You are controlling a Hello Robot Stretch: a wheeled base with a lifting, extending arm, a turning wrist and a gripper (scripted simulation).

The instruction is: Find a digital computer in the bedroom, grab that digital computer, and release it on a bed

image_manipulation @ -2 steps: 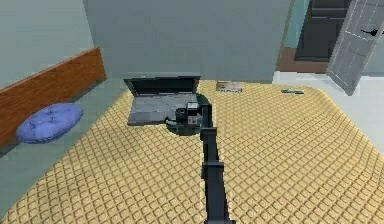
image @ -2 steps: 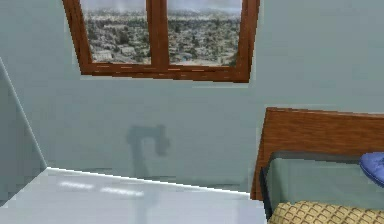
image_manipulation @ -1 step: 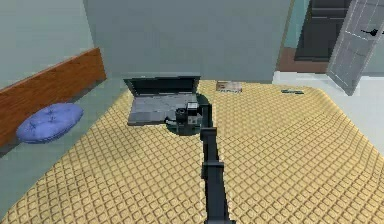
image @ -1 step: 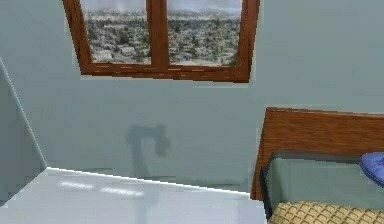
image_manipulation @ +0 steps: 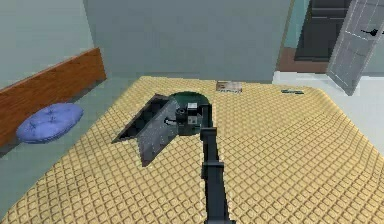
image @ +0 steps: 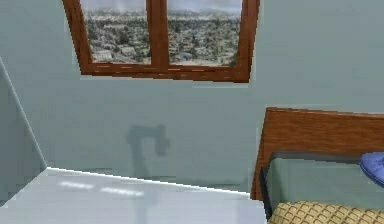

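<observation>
So the gripper [image_manipulation: 174, 118] is out over the middle of the bed [image_manipulation: 300, 160], at the end of the dark arm [image_manipulation: 211, 175] that comes up from the near edge; right at it is an open laptop [image_manipulation: 150, 135], dark grey, two flat panels hinged in a V and splayed on the yellow quilted cover; honestly can't tell if the gripper has hold of it or not, since the laptop and the cover are right there behind the fingers; same goes for whether it's touching it or just next to it. There's also a dark green rounded shape [image_manipulation: 192, 98] just behind the gripper; no idea what that is.

Further out, a blue pillow [image_manipulation: 50, 122] lies at the head end, up against the wooden headboard [image_manipulation: 55, 85]; near the far side of the bed a couple of small flat things [image_manipulation: 228, 86] sit on the cover, too tiny to name; a pale panelled door [image_manipulation: 357, 45] stands ajar in the far corner beside a dark doorway [image_manipulation: 322, 30].

Looking ahead instead: a wood-framed window [image: 160, 40] with a town view high on the grey wall; a white flat surface [image: 130, 200] low in the near corner; the headboard and bed corner over at the right.
</observation>
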